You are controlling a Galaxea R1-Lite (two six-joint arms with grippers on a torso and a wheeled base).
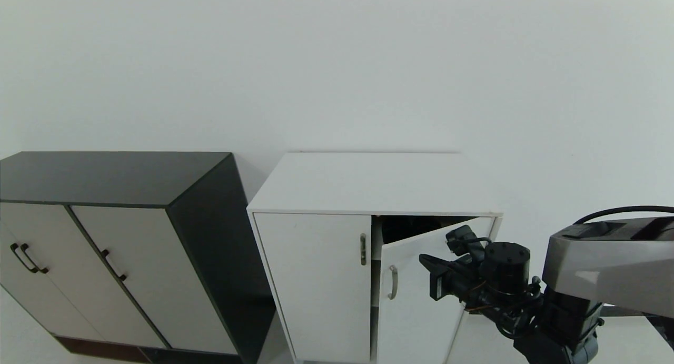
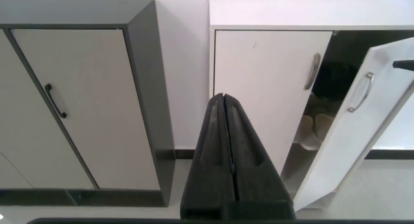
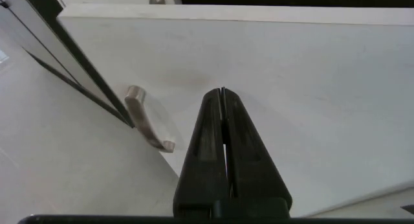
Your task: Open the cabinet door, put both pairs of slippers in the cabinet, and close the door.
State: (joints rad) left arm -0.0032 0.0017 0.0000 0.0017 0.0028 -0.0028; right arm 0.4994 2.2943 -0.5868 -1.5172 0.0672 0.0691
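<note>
Shut and empty, the fingers of the right gripper (image 3: 223, 94) and left gripper (image 2: 224, 98) face the ajar cabinet door (image 3: 310, 88) and the shut one respectively, pale slippers (image 2: 317, 128) beyond them inside (second pair unclear), so closing likely remains.

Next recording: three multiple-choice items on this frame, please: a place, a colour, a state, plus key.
1. Where is the right gripper?
A. facing the right door of the white cabinet
B. inside that cabinet
C. above its top

2. What colour is the top of the neighbouring cabinet?
A. white
B. black
C. red

3. The right door is:
A. shut
B. partly open
C. removed

Key: 1A, the door's face and handle lie just beyond it; 2B, the top is black; 3B, it stands angled out from the cabinet front.
</note>
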